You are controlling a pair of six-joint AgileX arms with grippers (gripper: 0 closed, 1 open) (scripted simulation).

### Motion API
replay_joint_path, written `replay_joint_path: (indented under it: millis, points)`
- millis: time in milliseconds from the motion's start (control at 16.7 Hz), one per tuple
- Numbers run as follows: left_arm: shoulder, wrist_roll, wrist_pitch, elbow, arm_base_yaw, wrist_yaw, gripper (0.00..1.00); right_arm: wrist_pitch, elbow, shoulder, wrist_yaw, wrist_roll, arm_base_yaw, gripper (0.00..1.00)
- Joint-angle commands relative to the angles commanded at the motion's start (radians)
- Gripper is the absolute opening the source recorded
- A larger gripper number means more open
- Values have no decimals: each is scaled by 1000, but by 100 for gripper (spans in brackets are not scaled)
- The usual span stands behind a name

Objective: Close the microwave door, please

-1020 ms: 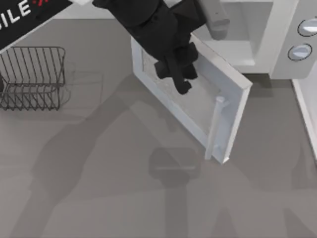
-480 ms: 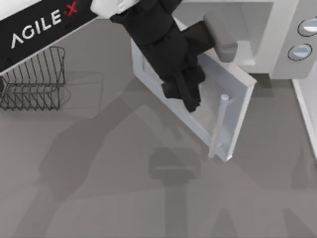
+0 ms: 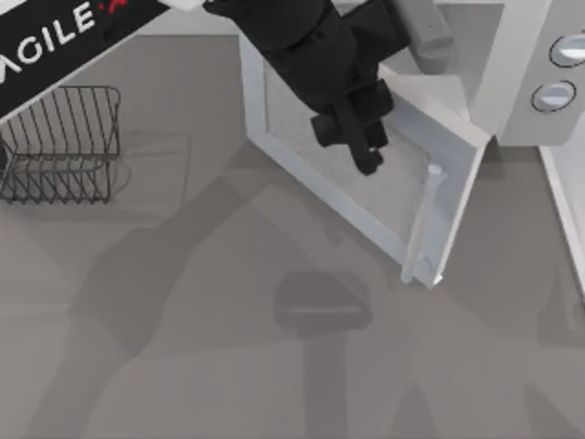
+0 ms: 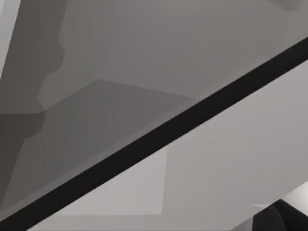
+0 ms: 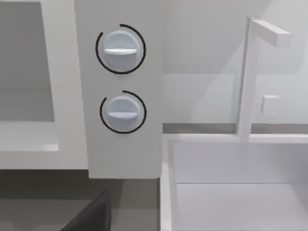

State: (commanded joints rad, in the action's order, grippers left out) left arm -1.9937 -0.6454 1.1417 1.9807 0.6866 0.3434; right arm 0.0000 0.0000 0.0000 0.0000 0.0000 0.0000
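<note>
The microwave door [image 3: 402, 197], a thick white panel with a grey speckled window, stands ajar in front of the white microwave [image 3: 521, 55]. It swings out from the oven's left side toward the table's front. Its pale bar handle [image 3: 426, 219] runs along the free edge. My left gripper [image 3: 367, 160], black and shut, is over the window on the door's outer face, just left of the handle. In the left wrist view, grey faces cut by a dark slanted band [image 4: 159, 139] show very close. My right gripper [image 5: 91, 216] is out of the top view, its camera facing the microwave's control panel from a distance.
Two round knobs [image 3: 554, 94] sit on the microwave's right panel and show again as knobs [image 5: 120, 48] in the right wrist view. A dark wire rack [image 3: 59, 142] stands at the table's left. A white sink with a tap [image 5: 245, 82] lies right of the microwave.
The door has swung further toward the microwave, its free edge and handle moving right and back. My left gripper has travelled right along with the door's face.
</note>
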Motion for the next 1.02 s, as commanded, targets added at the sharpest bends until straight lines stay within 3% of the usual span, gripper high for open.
replay_joint_path:
  millis: [600, 1020]
  points:
    - [-56, 29, 55, -16, 43, 6, 0, 0, 0, 0, 0, 0, 0, 100]
    - [-57, 36, 14, 77, 37, -13, 0, 0, 0, 0, 0, 0, 0, 100]
